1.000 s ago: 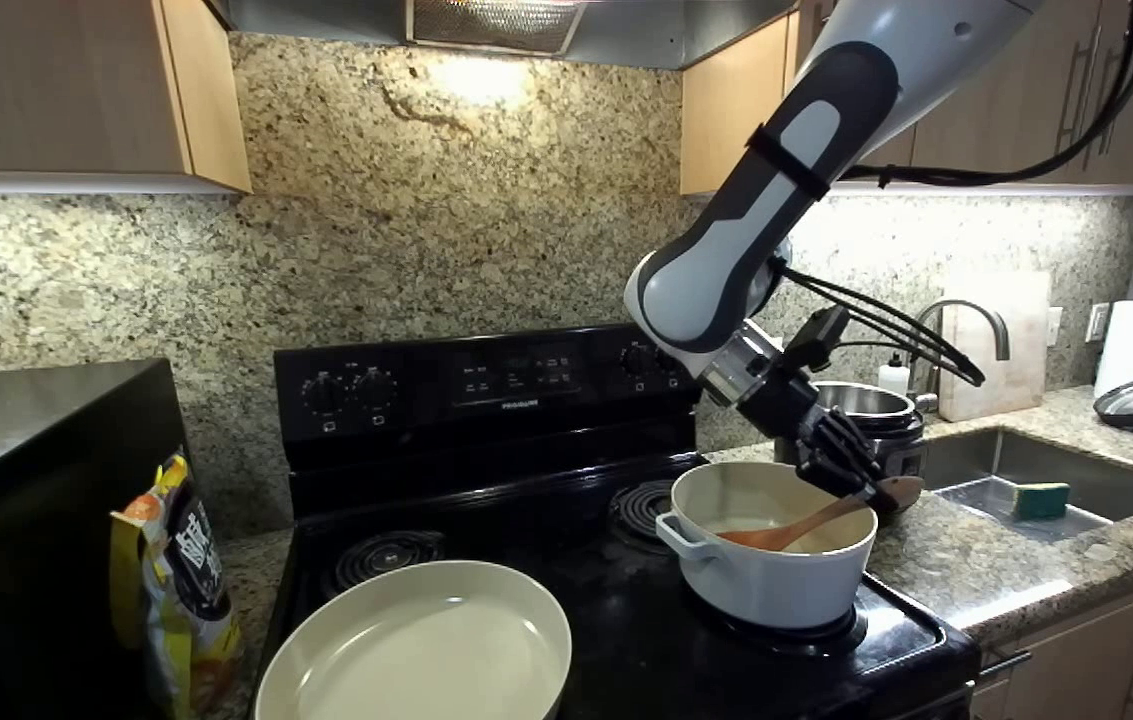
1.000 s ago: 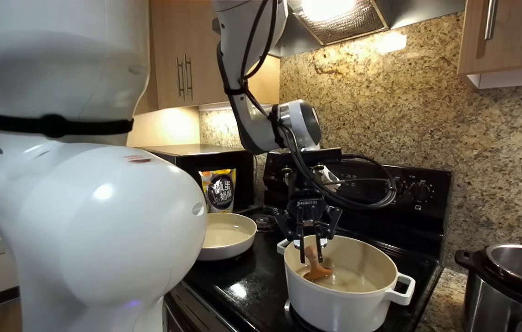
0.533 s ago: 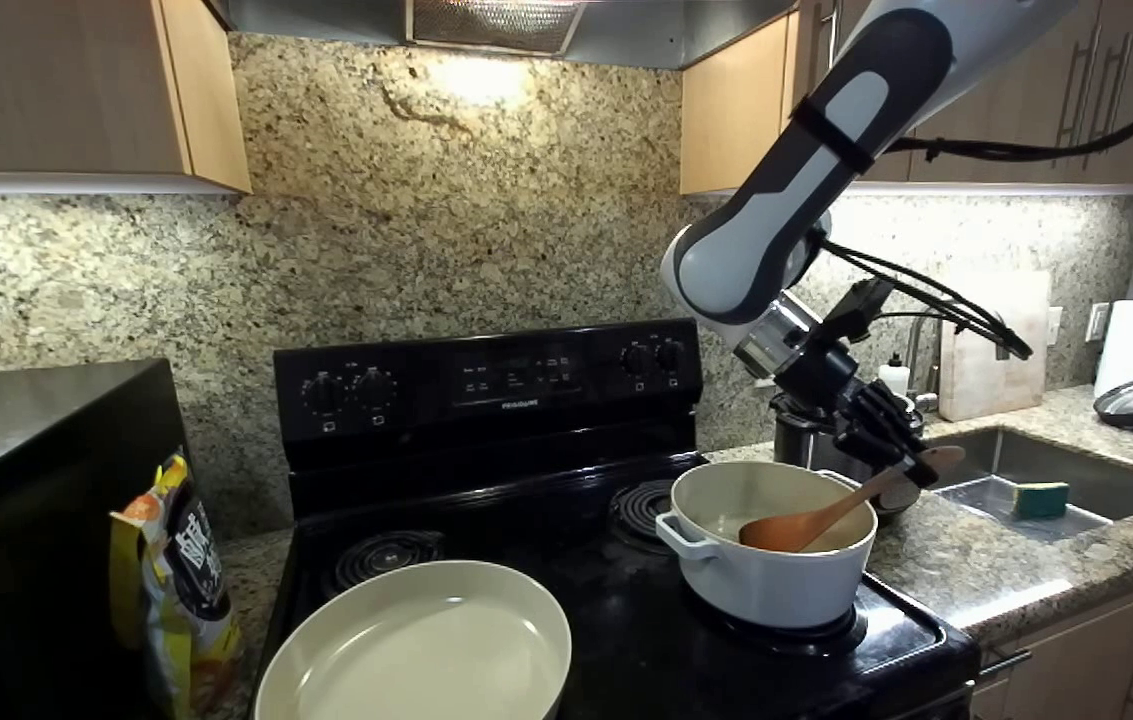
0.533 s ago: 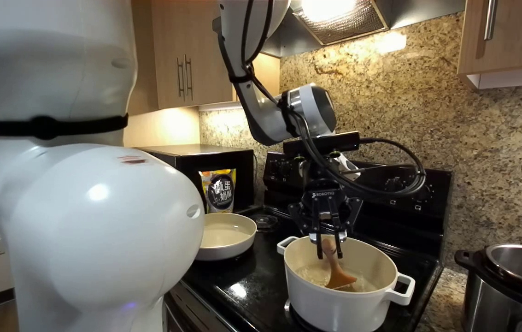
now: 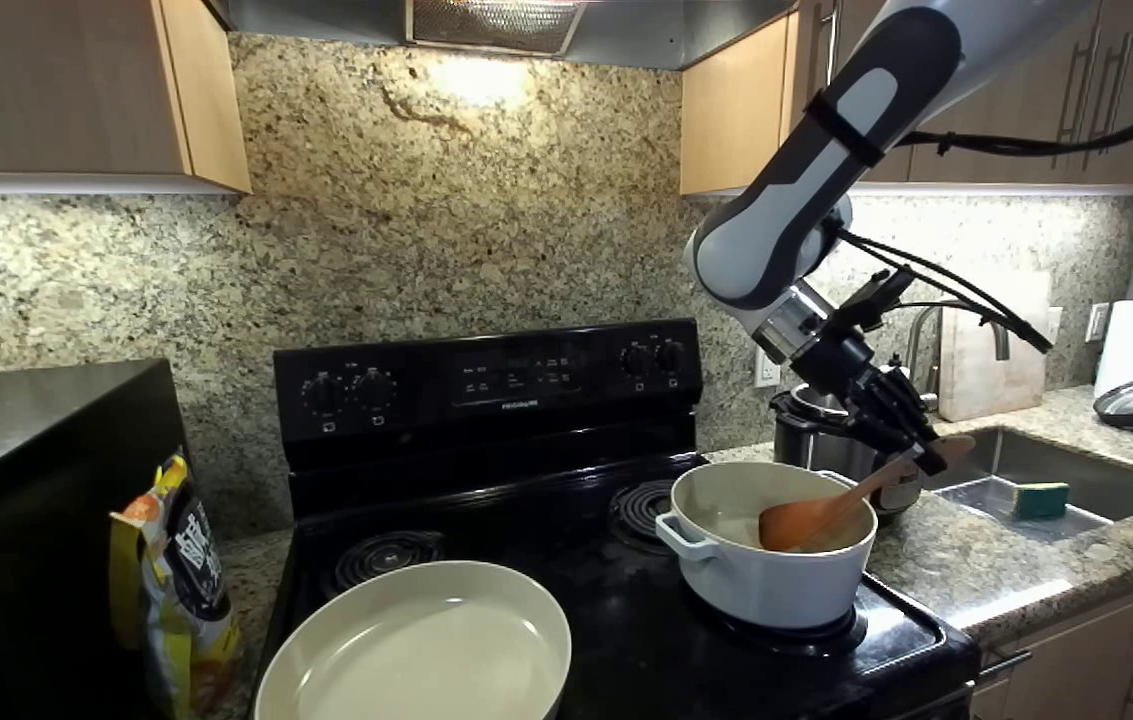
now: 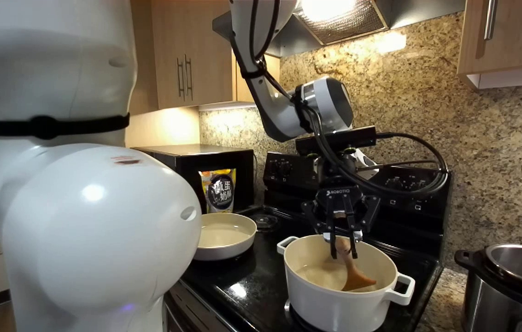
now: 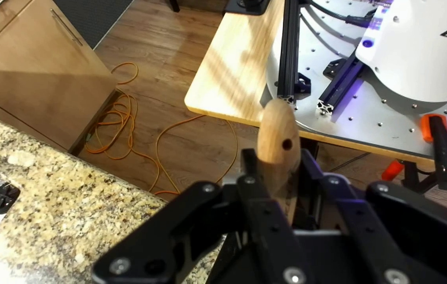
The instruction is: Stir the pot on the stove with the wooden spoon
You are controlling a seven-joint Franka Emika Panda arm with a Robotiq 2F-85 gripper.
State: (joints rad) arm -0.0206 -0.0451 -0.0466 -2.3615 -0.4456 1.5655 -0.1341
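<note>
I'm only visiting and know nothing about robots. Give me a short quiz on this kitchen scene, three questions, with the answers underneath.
1. What does the gripper hold?
2. True or false: the white pot stands on the stove.
3. Which colours does the sponge show? a) red and blue b) green and yellow c) black and white

Key:
1. A wooden spoon, its broad end inside the pot.
2. True.
3. b
</note>
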